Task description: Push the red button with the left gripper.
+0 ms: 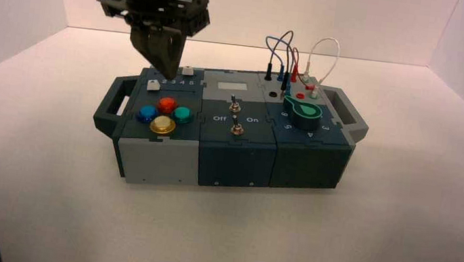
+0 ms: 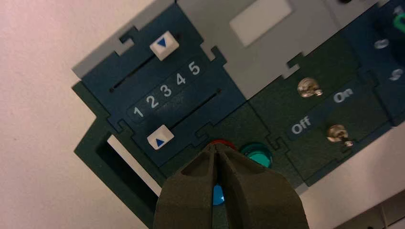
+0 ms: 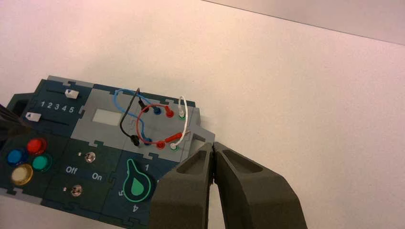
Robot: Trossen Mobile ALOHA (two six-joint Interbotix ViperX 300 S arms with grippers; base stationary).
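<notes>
Your left pincer (image 1: 168,74) hangs above the box's left part, its tips pressed together, near the red dome button (image 1: 167,105). That button sits toward the box's near left corner, between blue (image 1: 147,114) and green (image 1: 182,115) domes, behind a yellow one (image 1: 163,124). Your right pincer (image 3: 213,145), also pressed together, waits over the worktop (image 3: 305,105) beyond the box's right edge.

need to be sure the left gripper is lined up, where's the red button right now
In the high view, the red button sits on the box's left part, between the blue and green buttons, behind the yellow one.
</notes>
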